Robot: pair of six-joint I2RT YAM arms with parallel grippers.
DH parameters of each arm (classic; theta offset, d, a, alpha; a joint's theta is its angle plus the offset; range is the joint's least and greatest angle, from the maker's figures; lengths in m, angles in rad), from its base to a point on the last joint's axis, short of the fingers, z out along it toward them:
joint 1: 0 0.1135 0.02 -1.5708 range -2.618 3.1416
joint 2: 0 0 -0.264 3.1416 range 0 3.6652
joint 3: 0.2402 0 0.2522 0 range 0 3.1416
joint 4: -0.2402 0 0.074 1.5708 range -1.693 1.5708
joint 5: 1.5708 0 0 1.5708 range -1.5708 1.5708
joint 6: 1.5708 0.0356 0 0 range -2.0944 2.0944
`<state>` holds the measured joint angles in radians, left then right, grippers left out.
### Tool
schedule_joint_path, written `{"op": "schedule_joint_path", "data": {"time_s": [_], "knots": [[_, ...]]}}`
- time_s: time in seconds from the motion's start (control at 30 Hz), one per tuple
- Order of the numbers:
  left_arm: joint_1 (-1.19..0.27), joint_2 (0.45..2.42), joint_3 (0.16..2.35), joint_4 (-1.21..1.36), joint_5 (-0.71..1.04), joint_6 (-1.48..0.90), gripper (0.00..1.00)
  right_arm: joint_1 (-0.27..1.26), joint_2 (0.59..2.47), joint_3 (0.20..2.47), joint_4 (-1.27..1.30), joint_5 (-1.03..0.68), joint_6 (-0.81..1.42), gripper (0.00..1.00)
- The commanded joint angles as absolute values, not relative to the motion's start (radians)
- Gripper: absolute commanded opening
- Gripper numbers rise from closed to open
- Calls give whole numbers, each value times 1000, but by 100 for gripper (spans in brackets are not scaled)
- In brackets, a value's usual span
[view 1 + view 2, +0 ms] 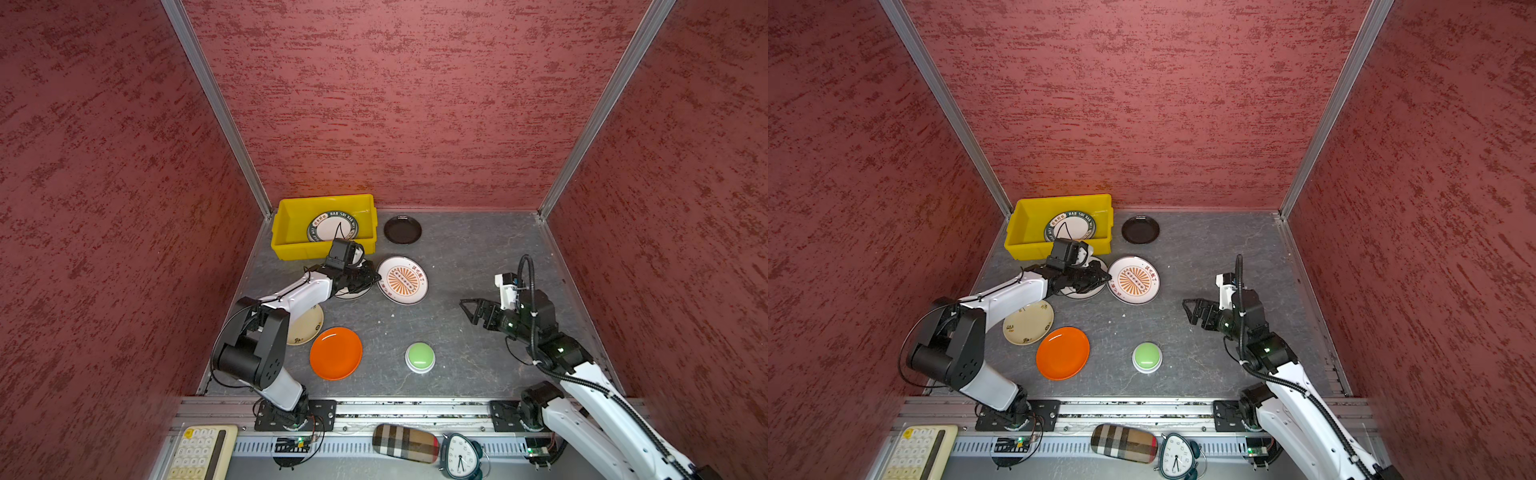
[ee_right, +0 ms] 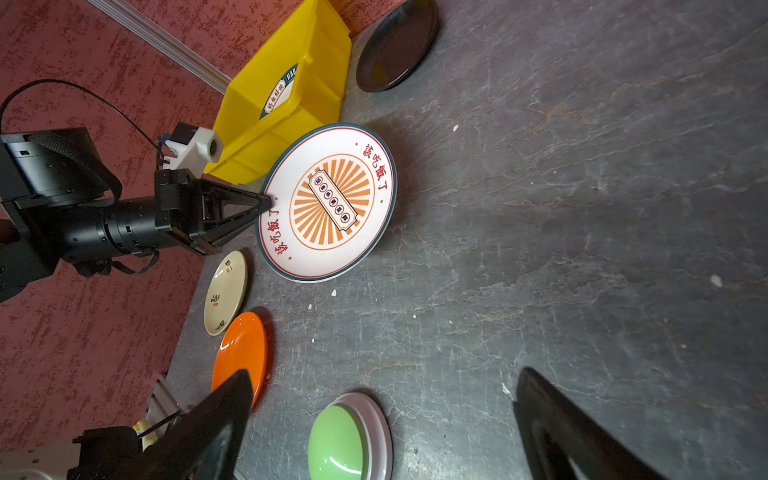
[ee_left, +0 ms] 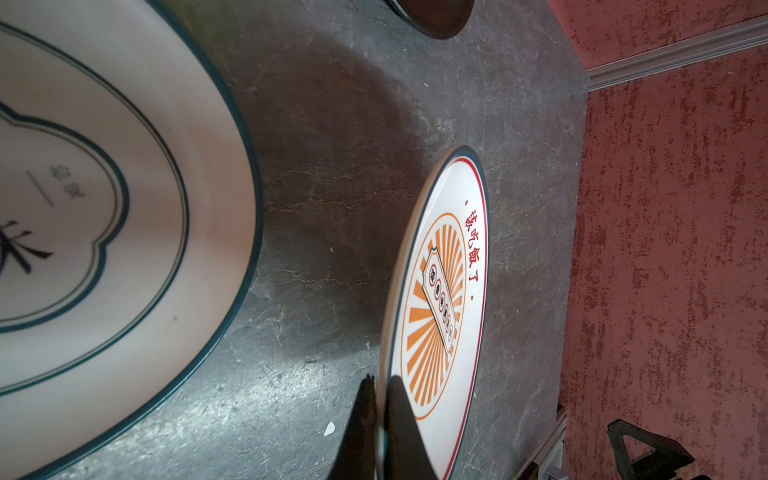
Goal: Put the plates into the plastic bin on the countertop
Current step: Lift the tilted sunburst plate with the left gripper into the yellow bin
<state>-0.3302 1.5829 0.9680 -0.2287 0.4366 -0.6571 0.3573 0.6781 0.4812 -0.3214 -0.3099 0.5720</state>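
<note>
Red textured walls (image 1: 415, 104) close in a dark grey stone tabletop (image 1: 478, 257) on three sides. At the back left corner stands a yellow bin (image 1: 291, 249). Inside it lies a lettered plate (image 1: 328, 228), white with a dark green rim. Just right of the bin, on the tabletop, sits a black plate (image 1: 402, 229).

Near the middle lies a sunburst plate (image 1: 402, 280), white with an orange ray print and red characters. The left gripper (image 1: 377, 277) reaches across to it, with its jaws pressed together on the plate's left rim. In the left wrist view its dark fingers (image 3: 399, 415) pinch that rim. In the right wrist view the plate seems tilted, with the gripped edge raised.

Under the left gripper's body lies a brush-mark plate (image 3: 104, 208), white with thin green lines. In both top views it is mostly hidden.

Closer to the front, a cream plate (image 1: 1027, 323) lies partly beneath the left arm. An orange plate (image 1: 336, 353) sits just beside it. A green dome button (image 1: 419, 357) stands to the right of the orange plate.

The right gripper (image 1: 466, 311) hovers above the right side of the tabletop, well apart from every plate. Its jaws are spread wide and hold nothing.
</note>
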Motion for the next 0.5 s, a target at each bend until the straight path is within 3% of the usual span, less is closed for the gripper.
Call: {"op": "schedule_joint_path", "data": {"time_s": [0.0, 0.47], "knots": [[-307, 1536, 994, -214, 448, -656, 0, 354, 662, 471, -312, -307, 581, 99], [-172, 1527, 1093, -117, 473, -727, 0, 354, 706, 454, -234, -354, 600, 99]]}}
